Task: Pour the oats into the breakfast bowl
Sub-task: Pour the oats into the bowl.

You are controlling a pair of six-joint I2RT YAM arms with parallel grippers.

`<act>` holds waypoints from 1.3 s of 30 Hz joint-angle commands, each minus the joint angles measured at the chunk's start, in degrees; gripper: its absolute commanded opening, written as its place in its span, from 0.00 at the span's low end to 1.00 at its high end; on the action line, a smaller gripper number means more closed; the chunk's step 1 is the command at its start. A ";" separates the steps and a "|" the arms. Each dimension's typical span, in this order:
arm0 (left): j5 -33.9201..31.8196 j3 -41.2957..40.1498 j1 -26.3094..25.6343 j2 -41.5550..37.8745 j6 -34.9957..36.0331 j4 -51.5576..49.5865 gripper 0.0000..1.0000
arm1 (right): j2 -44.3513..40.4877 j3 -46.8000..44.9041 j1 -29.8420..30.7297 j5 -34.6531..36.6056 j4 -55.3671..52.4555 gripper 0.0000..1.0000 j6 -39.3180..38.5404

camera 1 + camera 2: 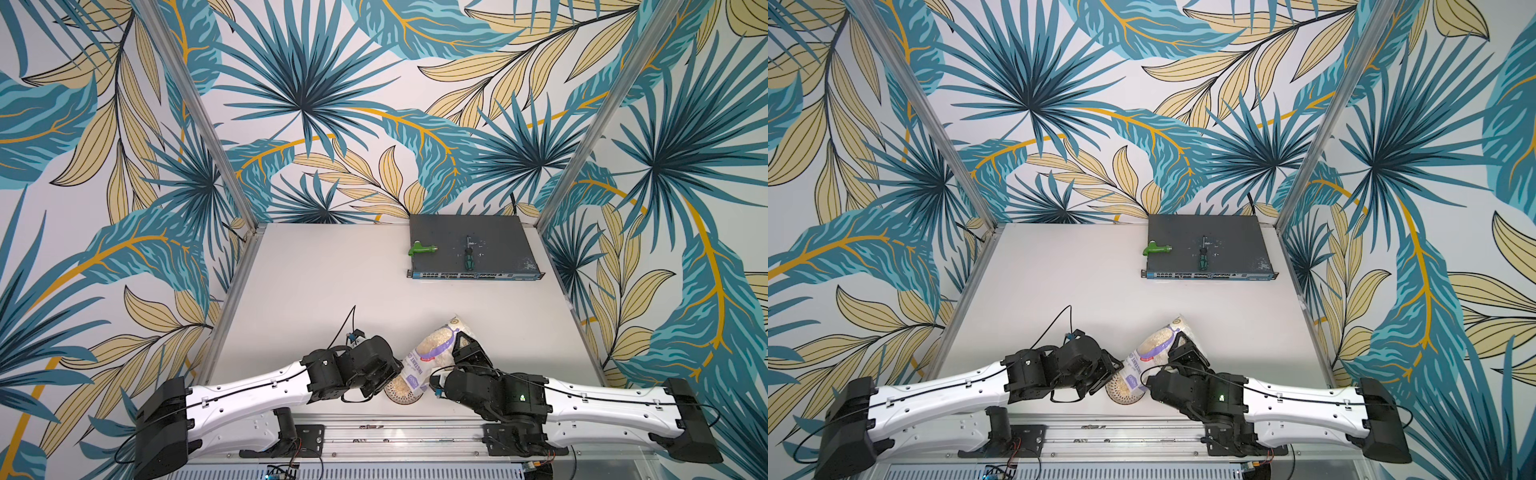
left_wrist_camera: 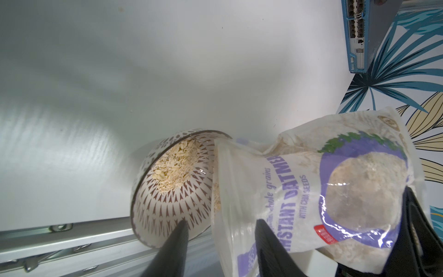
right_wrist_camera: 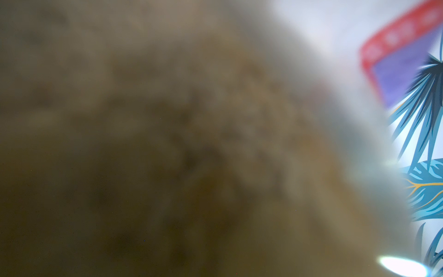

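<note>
I have the right claw (image 1: 459,345) clamped on the pouch (image 1: 432,353), tilted mouth-down over the bowl (image 1: 401,397) so oats (image 2: 175,165) slide in. Left claw (image 2: 221,224) apart over the bowl, straddling the pouch mouth, I guess to steady it. Only left wrist shows oats heaped inside bowl; right wrist is all blur.

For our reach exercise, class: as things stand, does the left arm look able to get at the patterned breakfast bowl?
Probably yes: the left gripper sits right beside the breakfast bowl, nothing between them. Only the oatmeal pouch, tipped over the bowl by the right gripper, crowds one side.
</note>
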 commanded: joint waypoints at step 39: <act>1.14 -1.29 -0.67 3.88 0.32 3.83 0.48 | 2.00 3.65 0.56 6.61 5.62 0.00 -0.70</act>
